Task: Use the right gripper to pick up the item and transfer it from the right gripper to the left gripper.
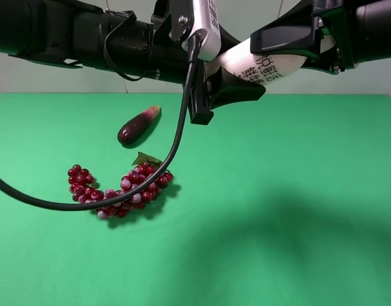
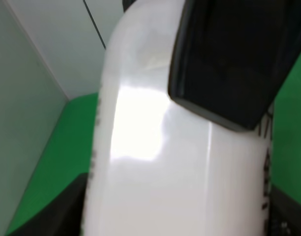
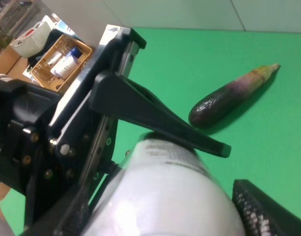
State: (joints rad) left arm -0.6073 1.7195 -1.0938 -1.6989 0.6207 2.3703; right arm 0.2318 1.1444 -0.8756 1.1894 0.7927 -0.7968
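The item, a white bottle (image 1: 262, 64) with dark printed characters, is held high above the green table (image 1: 297, 210), lying sideways. My right gripper (image 1: 278, 56) is shut on its right part; one broad finger (image 2: 229, 59) presses its side. The bottle fills the left wrist view (image 2: 165, 162) and sits low in the right wrist view (image 3: 165, 196). My left gripper (image 1: 246, 75) has the bottle's left end between its fingers; one pointed finger (image 3: 160, 125) lies along it. Whether they clamp it I cannot tell.
A dark purple eggplant (image 1: 139, 125) lies on the table at back left, also in the right wrist view (image 3: 231, 96). A red grape bunch (image 1: 118, 188) lies in front of it. The left arm's black cable (image 1: 176, 146) loops down over the grapes. A wicker basket (image 3: 62, 61) stands off the table.
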